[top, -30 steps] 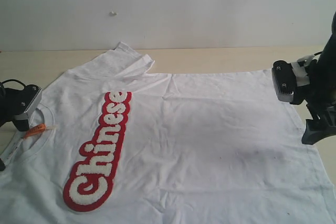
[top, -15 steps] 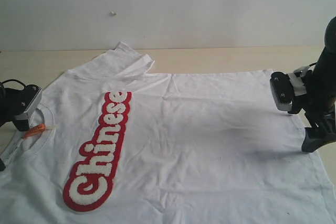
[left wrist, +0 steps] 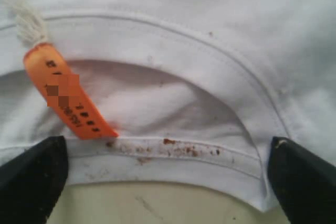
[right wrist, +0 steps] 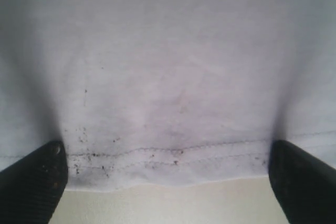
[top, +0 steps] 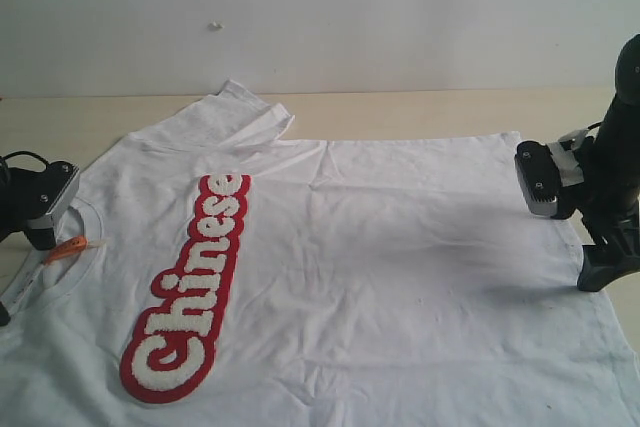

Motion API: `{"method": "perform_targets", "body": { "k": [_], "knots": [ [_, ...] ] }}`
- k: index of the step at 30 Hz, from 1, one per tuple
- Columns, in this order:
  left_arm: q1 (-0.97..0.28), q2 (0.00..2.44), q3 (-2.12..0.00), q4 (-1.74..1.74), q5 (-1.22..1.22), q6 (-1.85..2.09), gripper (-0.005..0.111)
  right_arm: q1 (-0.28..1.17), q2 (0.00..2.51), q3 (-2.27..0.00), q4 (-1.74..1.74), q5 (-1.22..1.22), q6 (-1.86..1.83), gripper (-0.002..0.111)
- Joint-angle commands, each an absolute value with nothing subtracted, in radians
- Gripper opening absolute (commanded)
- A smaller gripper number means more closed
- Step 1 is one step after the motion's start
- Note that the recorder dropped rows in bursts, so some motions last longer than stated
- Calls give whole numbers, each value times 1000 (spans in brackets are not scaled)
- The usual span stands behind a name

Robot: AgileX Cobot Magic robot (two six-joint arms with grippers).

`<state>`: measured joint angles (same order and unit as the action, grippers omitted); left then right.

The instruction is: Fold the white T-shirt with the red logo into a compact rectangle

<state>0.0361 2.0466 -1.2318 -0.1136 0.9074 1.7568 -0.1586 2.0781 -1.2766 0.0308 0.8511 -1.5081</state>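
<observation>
A white T-shirt (top: 400, 267) is lying spread flat, front up, on a pale counter (top: 420, 107). Its red logo (top: 190, 292) is running along the chest. The left fingers (left wrist: 31, 179) are gaping wide, gripping nothing, flanking the collar (left wrist: 173, 153) beside an orange tag (left wrist: 65, 98). The right fingers (right wrist: 31, 182) are likewise spreading wide and empty, straddling the hem (right wrist: 168, 156).
</observation>
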Motion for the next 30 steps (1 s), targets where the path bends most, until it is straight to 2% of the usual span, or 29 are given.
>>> {"method": "perform_targets", "body": {
  "k": [1,30],
  "knots": [
    [35,2058,-1233,-113,891,1749,105,-165,2101,-1273,18,837,-1528,105],
    [35,2058,-1233,-113,891,1749,105,-163,2101,-1273,20,806,-1431,105]
  ]
}}
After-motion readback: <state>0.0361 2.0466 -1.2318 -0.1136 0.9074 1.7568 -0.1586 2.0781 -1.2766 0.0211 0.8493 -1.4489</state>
